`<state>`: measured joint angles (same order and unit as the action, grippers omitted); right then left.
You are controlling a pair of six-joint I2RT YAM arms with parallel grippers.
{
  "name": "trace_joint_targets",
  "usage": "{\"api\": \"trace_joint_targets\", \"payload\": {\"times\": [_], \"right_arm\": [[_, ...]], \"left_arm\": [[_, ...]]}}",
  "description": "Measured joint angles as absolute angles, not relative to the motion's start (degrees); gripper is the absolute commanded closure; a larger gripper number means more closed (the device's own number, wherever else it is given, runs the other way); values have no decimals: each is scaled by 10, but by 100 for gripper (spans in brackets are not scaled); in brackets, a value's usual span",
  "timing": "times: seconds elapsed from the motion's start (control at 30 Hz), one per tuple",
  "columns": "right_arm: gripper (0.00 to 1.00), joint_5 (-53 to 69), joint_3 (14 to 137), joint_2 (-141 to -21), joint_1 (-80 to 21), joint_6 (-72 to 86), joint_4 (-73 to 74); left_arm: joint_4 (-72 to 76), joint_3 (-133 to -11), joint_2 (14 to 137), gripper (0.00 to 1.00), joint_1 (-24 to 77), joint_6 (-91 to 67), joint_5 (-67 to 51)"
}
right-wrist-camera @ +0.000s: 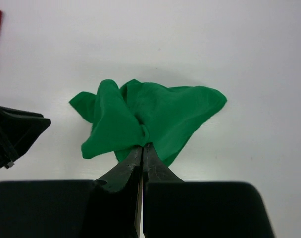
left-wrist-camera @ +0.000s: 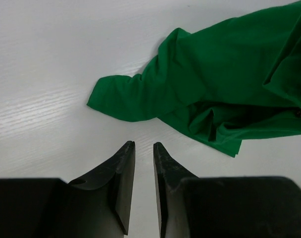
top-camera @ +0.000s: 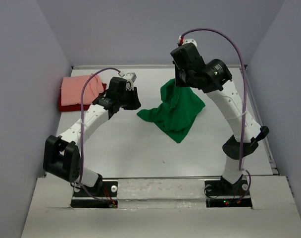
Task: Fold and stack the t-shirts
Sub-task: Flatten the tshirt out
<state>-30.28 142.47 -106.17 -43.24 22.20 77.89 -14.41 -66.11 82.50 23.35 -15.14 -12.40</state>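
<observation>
Green t-shirt point(top-camera: 177, 111) lies crumpled on the bench point(top-camera: 140, 153), nearer the far edge than the near one and a little toward the right edge, with one bunched part drawn up into the right end effector point(top-camera: 181, 83). In the right wrist view that end effector point(right-wrist-camera: 142, 146) has its fingers pressed together on a gathered pinch of the green t-shirt point(right-wrist-camera: 155, 114), and the cloth fans out from the pinch in loose folds. The left end effector point(top-camera: 134, 101) hangs just beside the shirt's left side without touching it. In the left wrist view its fingers point(left-wrist-camera: 125, 163) stand a narrow gap apart with nothing between them, over bare bench, and a sleeve-like flap of the green t-shirt point(left-wrist-camera: 215, 84) reaches toward them. In the far left corner the pink t-shirt point(top-camera: 80, 90) lies folded on top of the dark red t-shirt point(top-camera: 66, 105), whose edges show along the pink one's near and left sides. That stack is well apart from the green shirt.
</observation>
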Motion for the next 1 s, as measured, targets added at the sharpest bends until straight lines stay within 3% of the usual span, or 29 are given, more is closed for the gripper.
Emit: {"api": "trace_joint_targets", "payload": {"times": [0.23, 0.47, 0.77, 1.0], "right_arm": [[100, -400, 1335, -1022, -432, 283, 780], [100, -423, 1285, -982, -421, 318, 783], [100, -422, 1312, -975, -416, 317, 785], [100, -415, 1329, -976, -416, 311, 786]], "left_arm": [[-142, -675, 843, 64, 255, -151, -120], [-130, -677, 881, 41, 258, -155, -121], [-142, -771, 1060, 42, 259, -155, -120], [-145, -797, 1118, 44, 264, -155, -120]]}}
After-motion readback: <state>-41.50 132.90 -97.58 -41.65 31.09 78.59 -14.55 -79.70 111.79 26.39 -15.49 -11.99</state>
